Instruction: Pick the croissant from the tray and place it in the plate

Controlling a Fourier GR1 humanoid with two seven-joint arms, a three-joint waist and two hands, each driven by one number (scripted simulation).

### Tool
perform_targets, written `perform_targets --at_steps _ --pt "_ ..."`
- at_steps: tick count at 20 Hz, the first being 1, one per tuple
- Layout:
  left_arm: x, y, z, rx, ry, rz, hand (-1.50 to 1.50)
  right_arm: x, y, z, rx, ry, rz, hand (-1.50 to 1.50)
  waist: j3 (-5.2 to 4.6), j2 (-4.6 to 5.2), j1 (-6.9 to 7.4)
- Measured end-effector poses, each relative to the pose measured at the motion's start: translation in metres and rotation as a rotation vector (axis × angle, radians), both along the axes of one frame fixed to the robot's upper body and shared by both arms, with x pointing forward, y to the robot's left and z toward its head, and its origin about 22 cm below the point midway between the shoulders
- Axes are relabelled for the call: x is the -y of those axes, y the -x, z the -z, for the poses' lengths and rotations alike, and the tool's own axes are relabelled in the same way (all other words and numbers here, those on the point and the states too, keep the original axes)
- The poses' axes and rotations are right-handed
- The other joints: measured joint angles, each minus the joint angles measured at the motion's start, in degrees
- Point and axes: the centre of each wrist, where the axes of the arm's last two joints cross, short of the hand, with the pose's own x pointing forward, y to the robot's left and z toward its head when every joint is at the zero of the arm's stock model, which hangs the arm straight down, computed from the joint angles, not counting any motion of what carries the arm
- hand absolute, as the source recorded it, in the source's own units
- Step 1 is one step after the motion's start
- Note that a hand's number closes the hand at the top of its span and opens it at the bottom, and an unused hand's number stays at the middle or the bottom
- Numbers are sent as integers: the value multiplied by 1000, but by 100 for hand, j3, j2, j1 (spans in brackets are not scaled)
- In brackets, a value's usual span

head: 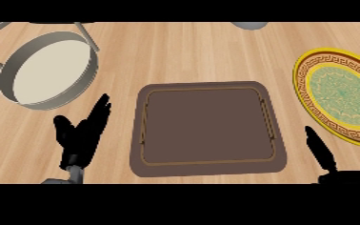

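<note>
The brown tray (208, 164) lies in the middle of the wooden counter, and nothing lies on it. No croissant shows anywhere in the head view. The yellow plate (306, 93) with a green patterned centre sits at the right edge, partly cut off, and it holds nothing I can see. My left hand (83, 136) stands open left of the tray, fingers straight and pointing up and away. Only a narrow black part of my right hand (321, 153) shows, at the lower right between the tray's corner and the plate's near rim.
A grey round pan (14, 71) with a cream inside sits at the far left, its handle pointing toward the back. A grey rounded object (250, 25) peeks in at the back edge. Bare wood lies between tray and plate.
</note>
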Motion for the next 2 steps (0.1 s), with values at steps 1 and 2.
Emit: perform_targets --at_steps 1,2 --pt "0 0 -1 -1 -1 -1 0 -3 0 -1 -4 4 -2 -150 -2 3 4" --pt "1 0 -2 1 -7 -3 0 -8 3 1 -16 1 -9 -150 -6 6 7"
